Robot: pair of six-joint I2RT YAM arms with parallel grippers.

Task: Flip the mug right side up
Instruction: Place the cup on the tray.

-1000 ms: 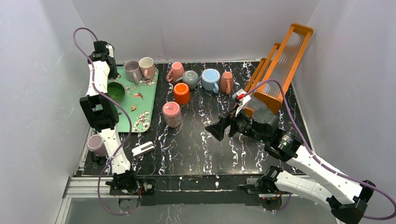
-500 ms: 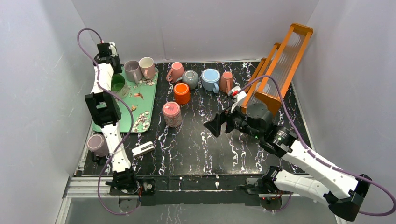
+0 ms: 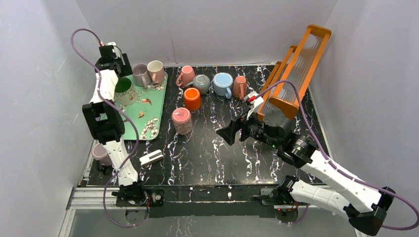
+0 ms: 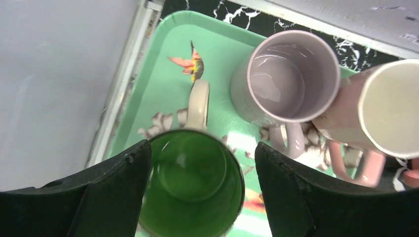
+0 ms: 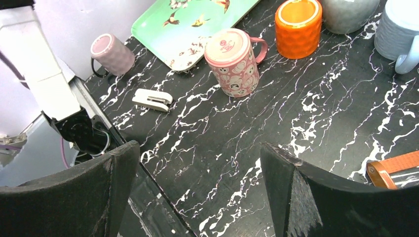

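A mug point(image 4: 190, 182) with a green inside and a cream handle stands mouth up on the green tray point(image 4: 163, 89). In the top view the same mug point(image 3: 124, 91) sits at the tray's far left. My left gripper point(image 4: 202, 148) hangs right above it, open, one finger on each side of the rim; there is a clear gap on the right side. My right gripper point(image 3: 228, 134) hovers open over the middle of the black marbled table, holding nothing. Its fingers point(image 5: 296, 197) frame bare tabletop.
A purple mug point(image 4: 291, 74) and a pink mug point(image 4: 390, 106) stand close on the tray's right. On the table are a pink patterned mug point(image 5: 232, 59) upside down, an orange mug point(image 5: 298, 19), other mugs behind, a white clip point(image 5: 153, 99), a lilac mug point(image 5: 111, 52) and an orange rack point(image 3: 296, 69).
The left gripper has opened and let go of the green mug, which went from tilted to standing upright on the tray. The right arm shifted only slightly.
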